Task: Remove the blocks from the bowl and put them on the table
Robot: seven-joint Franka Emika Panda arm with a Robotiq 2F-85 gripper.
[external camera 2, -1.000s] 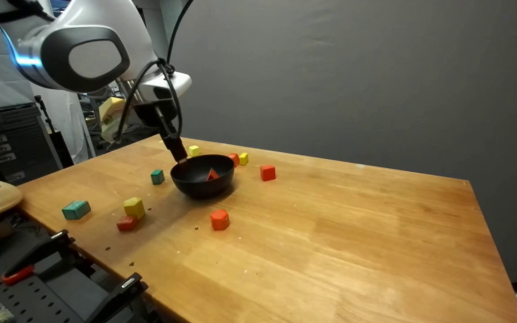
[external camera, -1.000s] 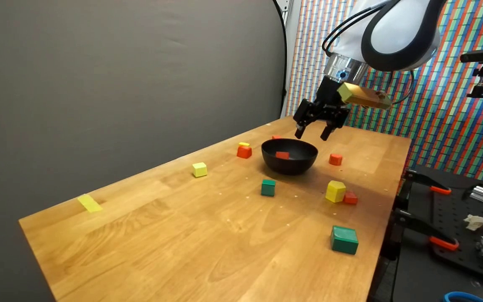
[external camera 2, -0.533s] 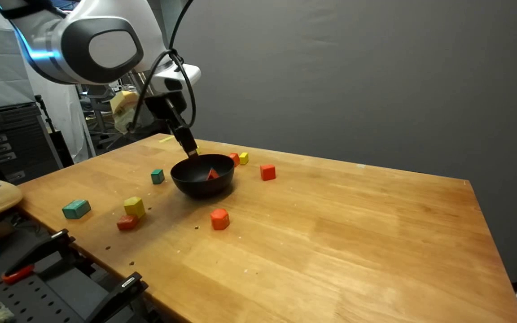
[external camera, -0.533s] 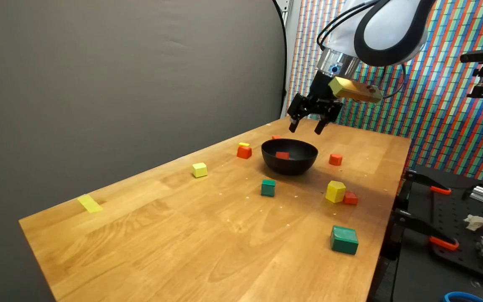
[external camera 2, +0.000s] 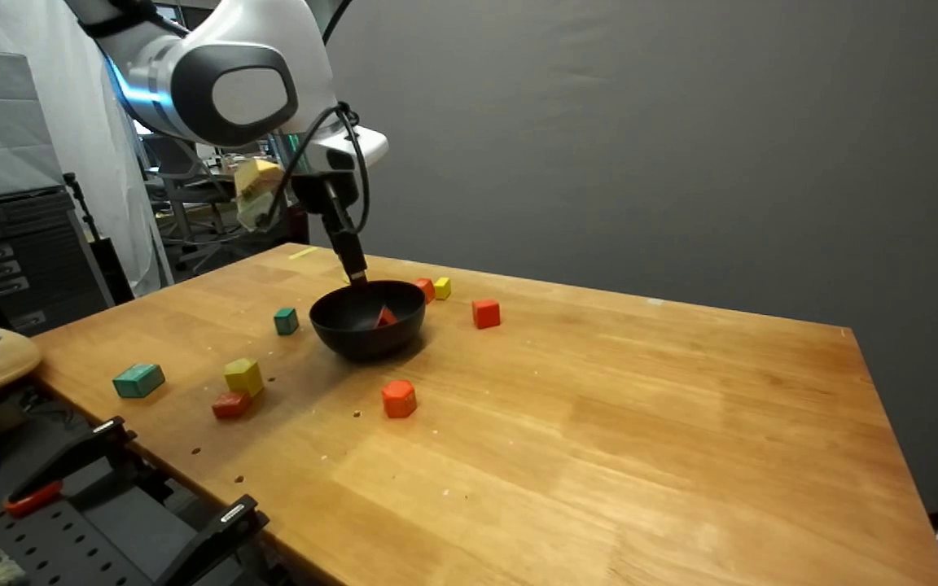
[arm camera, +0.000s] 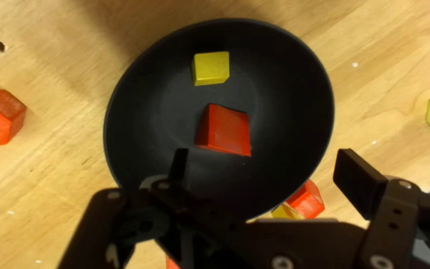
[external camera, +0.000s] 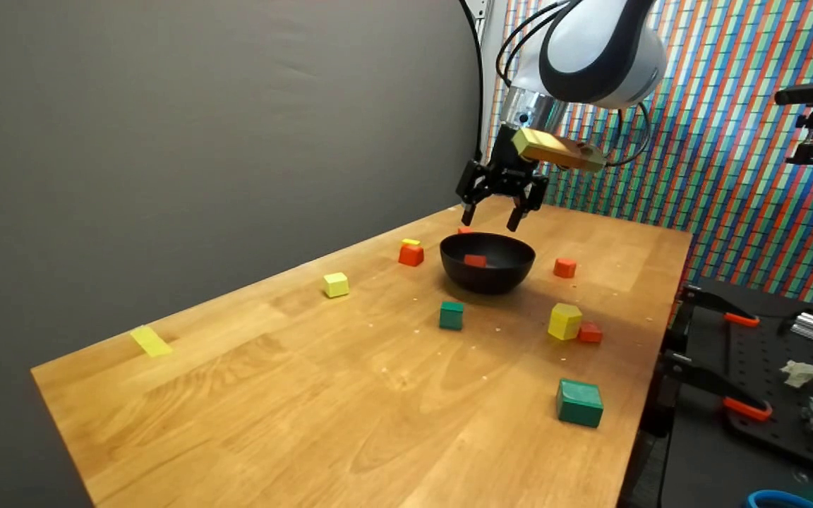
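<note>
The black bowl (external camera: 488, 281) stands on the wooden table (external camera: 293, 416) and shows in both exterior views (external camera 2: 367, 346). In the wrist view a red block (arm camera: 228, 129) and a yellow block (arm camera: 211, 68) lie inside the bowl (arm camera: 293, 82). The yellow one is hidden in the exterior views. My gripper (external camera: 490, 219) is open and empty, above the bowl's rim. In the wrist view one finger (arm camera: 179, 164) overlaps the bowl and the other finger (arm camera: 358, 183) is outside its rim. Other blocks sit on the table: green (external camera: 451, 316), yellow (external camera: 564, 322), red (external camera: 411, 255).
A larger green block (external camera: 580, 403) and a red block (external camera: 589, 332) lie towards one table edge. Another red block (external camera: 565, 268) stands beside the bowl. A pale yellow cube (external camera: 336, 285) and a flat yellow strip (external camera: 151, 341) lie along the far edge. Black clamps (external camera 2: 216, 541) grip the table edge.
My gripper has moved sideways over the bowl's rim, leftwards in one exterior view and rightwards in another. It stays open. The bowl and blocks have not moved.
</note>
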